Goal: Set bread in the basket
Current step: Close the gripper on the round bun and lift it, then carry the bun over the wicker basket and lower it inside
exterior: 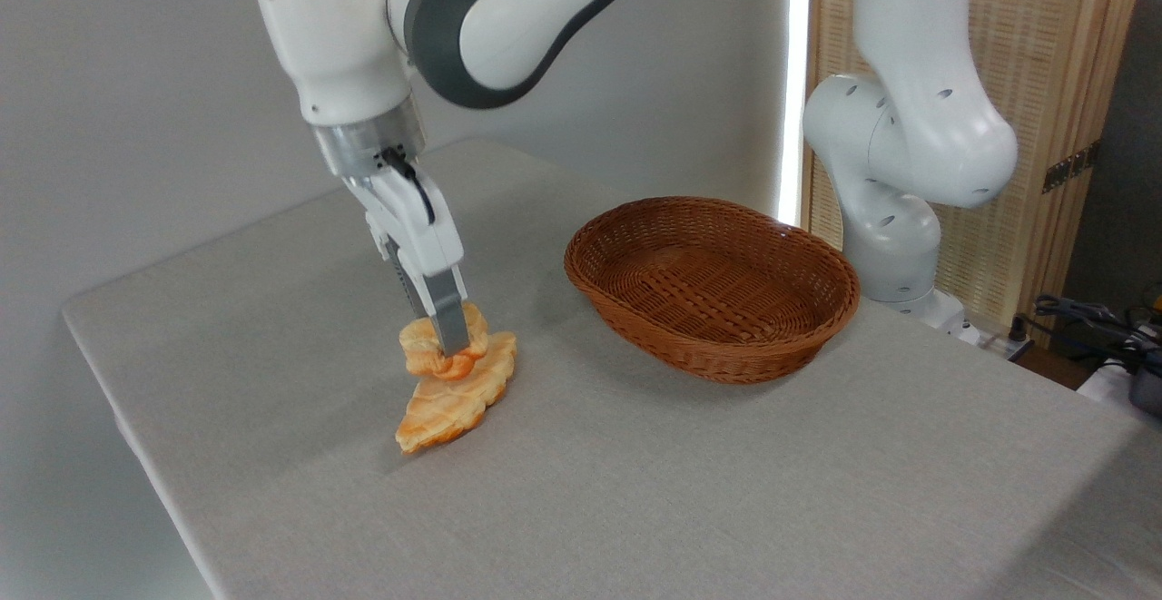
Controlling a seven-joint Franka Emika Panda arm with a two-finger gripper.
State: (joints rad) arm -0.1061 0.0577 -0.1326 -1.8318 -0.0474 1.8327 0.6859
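Observation:
The bread (427, 346) is a small lumpy golden-orange bun at the left middle of the table. My gripper (447, 344) comes down from above and is shut on it, one grey finger across its front. The bun touches or sits just over the top end of a flat leaf-shaped pastry (454, 400); I cannot tell whether it is lifted. The basket (713, 359), a shallow oval of reddish-brown wicker, stands empty to the right, less than half a basket's width away from the gripper.
The arm's white base (894, 219) rises behind the basket at the right. A wooden slatted screen (1044, 83) stands behind it. Cables (1089, 319) lie off the table's far right. The table's left edge (118, 418) is near the pastry.

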